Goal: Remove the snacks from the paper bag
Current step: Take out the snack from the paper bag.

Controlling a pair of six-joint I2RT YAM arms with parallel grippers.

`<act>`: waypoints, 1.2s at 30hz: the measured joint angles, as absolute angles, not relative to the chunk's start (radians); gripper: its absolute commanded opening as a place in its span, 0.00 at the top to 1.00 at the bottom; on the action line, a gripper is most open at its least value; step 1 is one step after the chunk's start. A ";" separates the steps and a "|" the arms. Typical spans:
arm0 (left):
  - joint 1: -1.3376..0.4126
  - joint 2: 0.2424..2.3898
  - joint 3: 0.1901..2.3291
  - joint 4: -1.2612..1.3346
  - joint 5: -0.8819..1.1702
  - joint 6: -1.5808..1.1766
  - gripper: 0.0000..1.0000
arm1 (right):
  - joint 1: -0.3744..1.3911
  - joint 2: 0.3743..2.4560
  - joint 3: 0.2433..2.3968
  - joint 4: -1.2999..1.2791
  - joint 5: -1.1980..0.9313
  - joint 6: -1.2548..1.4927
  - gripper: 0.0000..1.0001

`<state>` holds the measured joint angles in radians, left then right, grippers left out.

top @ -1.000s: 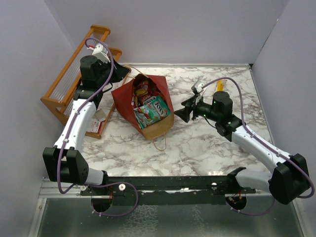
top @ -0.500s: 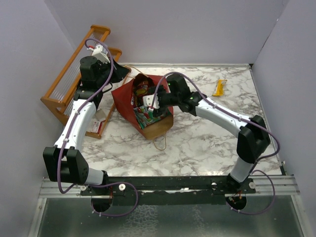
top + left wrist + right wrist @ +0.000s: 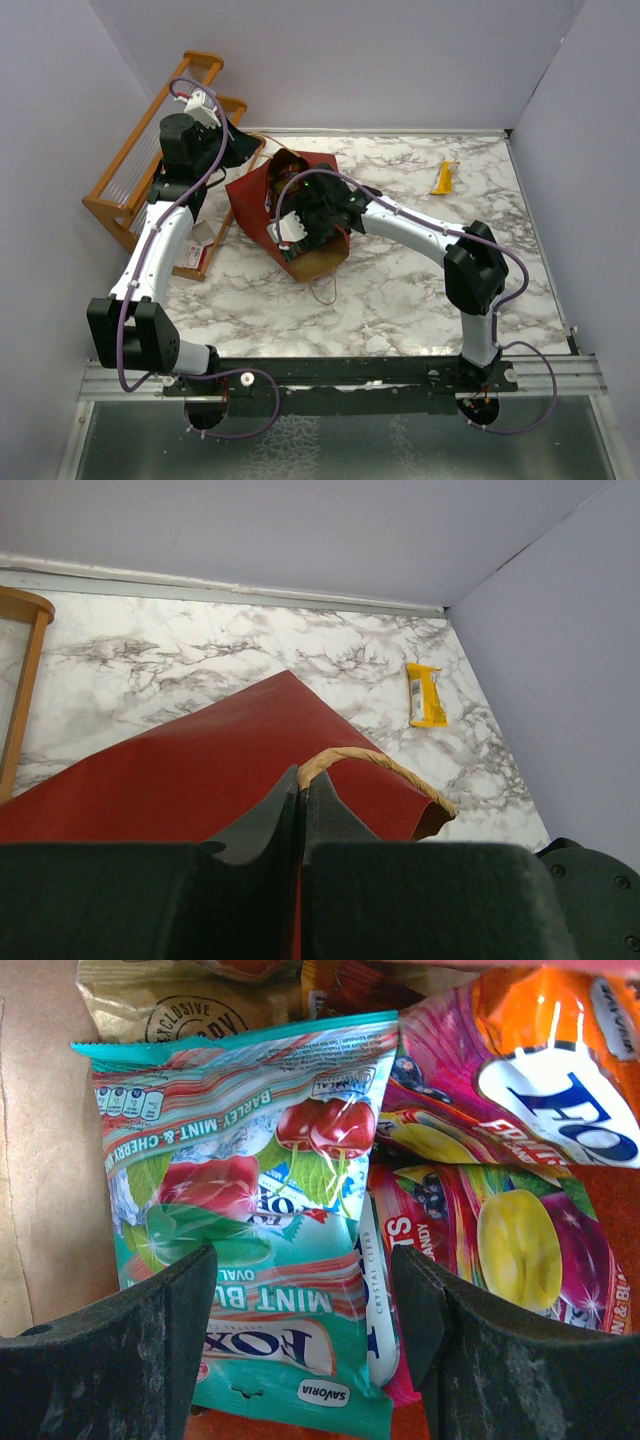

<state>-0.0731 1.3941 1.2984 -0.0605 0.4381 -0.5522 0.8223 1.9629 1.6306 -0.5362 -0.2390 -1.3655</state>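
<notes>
Our right claw [image 3: 300,1295] is inside the paper bag [image 3: 190,770] with its fingers apart, one on each side of the teal packet [image 3: 240,1190]. Just right of this claw lie red-yellow packets [image 3: 500,1245], and beyond it a tan-gold bag [image 3: 170,1010]. Our left claw [image 3: 301,795] is pressed together on the bag's handle, held between its tips. A yellow packet [image 3: 425,693] lies on the table [image 3: 150,660], well ahead of the left claw.

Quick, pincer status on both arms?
Left pincer: shut, pinching the paper bag by its handle.
Right pincer: open, astride the teal packet, gripping nothing.
</notes>
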 measured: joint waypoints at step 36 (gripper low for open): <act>-0.067 1.406 1.293 -0.052 0.445 -0.566 1.00 | 0.883 1.618 1.393 -0.435 -0.087 -1.070 0.99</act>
